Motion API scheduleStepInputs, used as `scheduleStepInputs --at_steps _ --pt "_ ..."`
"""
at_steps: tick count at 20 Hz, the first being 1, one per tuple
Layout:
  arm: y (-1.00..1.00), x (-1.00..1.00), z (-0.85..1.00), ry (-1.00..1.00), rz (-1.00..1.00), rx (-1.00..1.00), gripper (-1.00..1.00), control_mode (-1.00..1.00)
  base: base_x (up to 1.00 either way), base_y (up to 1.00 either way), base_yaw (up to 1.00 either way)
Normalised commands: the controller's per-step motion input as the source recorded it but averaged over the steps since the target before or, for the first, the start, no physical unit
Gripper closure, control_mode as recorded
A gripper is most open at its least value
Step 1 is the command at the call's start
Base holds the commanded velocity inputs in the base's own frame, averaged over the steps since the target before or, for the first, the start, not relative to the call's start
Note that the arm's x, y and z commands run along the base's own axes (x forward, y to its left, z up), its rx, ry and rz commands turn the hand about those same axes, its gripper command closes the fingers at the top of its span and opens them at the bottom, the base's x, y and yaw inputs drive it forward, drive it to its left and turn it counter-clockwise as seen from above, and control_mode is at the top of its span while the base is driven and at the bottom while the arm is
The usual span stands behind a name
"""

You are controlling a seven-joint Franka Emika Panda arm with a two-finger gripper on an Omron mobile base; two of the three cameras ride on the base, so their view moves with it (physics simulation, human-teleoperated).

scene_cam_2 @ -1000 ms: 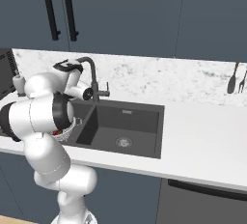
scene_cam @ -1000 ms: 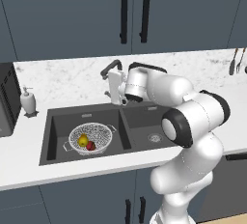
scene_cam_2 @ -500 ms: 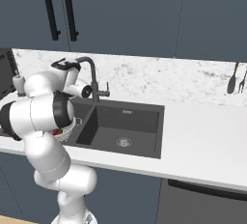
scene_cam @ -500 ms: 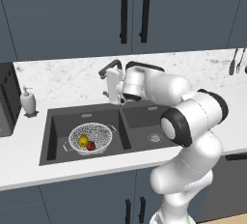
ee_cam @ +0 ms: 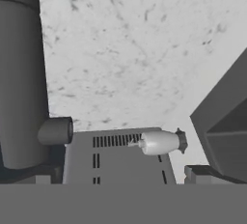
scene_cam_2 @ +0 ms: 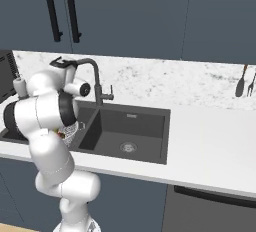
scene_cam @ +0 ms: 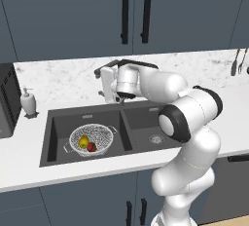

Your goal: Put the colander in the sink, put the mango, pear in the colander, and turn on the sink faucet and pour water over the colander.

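The sink (scene_cam: 53, 137) already holds the colander (scene_cam: 90, 139) in its left basin, with the pear (scene_cam: 83, 141) and the mango (scene_cam: 91, 147) touching inside it — so the step in hand looks like the tap. The sink faucet (scene_cam_2: 93, 73) rises just behind the basins, and the gripper (scene_cam: 106, 84) hangs right beside it; whether its fingers are parted or closed I cannot tell. Next, it must find the small side lever and push it.

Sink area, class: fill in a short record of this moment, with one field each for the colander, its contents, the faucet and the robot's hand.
colander: sits in the left basin of the sink
contents: yellow pear and red mango, touching
sink faucet: upright behind the basin divider; no water visible
hand: at the faucet's neck; finger state cannot be told
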Motion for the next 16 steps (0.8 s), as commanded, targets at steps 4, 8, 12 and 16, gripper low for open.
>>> scheduleStepInputs --at_steps 4,8,12,16 --pt "-0.21 0.38 -0.04 0.08 -0.02 0.00 -1.00 -1.00 0.00 0.00 0.00" --pt "-0.29 0.26 -0.11 0.06 -0.01 0.00 -1.00 -1.00 0.00 0.00 0.00" --pt "-0.35 0.13 -0.13 0.03 0.00 0.00 -1.00 -1.00 0.00 0.00 0.00" --pt "-0.37 -0.02 -0.04 0.00 0.00 0.01 -1.00 -1.00 0.00 0.00 0.00"
